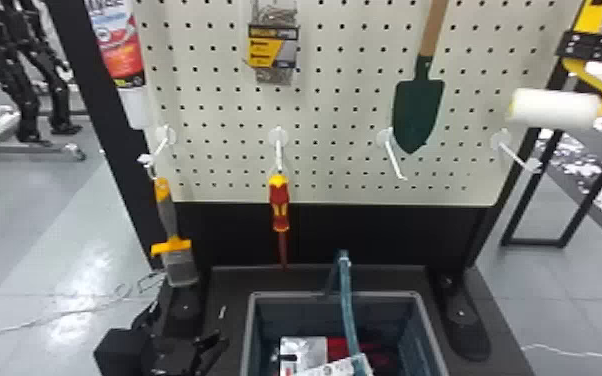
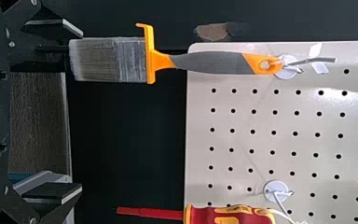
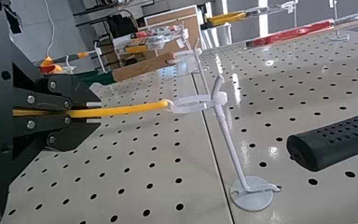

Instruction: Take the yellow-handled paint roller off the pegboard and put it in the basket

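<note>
Since the right end effector (image 3: pixel 98 111) already has the yellow handle (image 3: pixel 128 110) pinched between its 2 fingers, I'd call this the unhooking step, with the drop-off left to do. The paint roller (image 1: pixel 555 108) is at the pegboard's (image 1: pixel 345 192) right edge, and the handle's white loop (image 3: pixel 191 103) looks hung near the outer end of the hook (image 3: pixel 231 154).

What matters here imo is how the thing lies: the handle runs roughly level through the grip, hole end pointing ahead toward the hook, so that end is just ahead of the fingers. The white roller sleeve hangs below them, its long axis pretty much crosswise. Right arm's obviously the nearer of the 2.

That hook tip bends up, so I'd lift first, then ease outward; a straight pull could snag the loop or twist the handle in the grip.

After that it's down and to the robot's left to the basket (image 1: pixel 248 330), sitting midway between the base's (image 1: pixel 495 320) side edges. Could be a tight fit with the stuff in there. The left end effector (image 2: pixel 80 112) is parked low by the paintbrush (image 2: pixel 107 60), fingers spread wide.
</note>
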Motion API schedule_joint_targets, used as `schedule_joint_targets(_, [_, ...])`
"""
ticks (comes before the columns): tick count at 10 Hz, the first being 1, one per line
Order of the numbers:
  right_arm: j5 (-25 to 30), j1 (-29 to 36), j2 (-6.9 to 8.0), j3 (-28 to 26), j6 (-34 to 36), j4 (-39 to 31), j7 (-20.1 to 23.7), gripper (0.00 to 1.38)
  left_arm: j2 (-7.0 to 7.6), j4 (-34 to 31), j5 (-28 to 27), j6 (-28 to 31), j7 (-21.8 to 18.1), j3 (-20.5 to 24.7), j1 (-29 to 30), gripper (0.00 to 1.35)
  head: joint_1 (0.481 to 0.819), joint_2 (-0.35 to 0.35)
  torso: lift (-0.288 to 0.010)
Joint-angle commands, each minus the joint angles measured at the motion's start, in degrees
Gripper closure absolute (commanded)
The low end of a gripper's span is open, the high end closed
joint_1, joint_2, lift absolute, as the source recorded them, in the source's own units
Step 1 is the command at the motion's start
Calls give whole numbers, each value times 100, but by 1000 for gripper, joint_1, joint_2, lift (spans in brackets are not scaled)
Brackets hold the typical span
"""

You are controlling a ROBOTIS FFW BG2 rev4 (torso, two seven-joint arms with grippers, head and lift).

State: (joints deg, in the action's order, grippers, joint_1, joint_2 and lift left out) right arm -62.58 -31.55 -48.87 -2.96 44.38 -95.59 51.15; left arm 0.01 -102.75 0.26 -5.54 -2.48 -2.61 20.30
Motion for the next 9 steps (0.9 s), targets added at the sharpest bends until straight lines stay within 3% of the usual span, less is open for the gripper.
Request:
schedule_joint_targets(1, [0, 9, 0, -3, 0, -4, 0, 1282, -15, 0, 0, 0, 2, 6, 0, 148, 549, 0, -100])
schedule_joint_targets(6, [-27, 44, 9, -38, 0, -74, 0, 1282, -15, 0, 0, 0, 2, 6, 9, 148, 549, 0, -100])
schedule_joint_targets(9, [-79, 237, -9, -372, 0, -408, -53, 1282, -15, -8, 0, -18, 2, 32, 44, 148, 549, 0, -100])
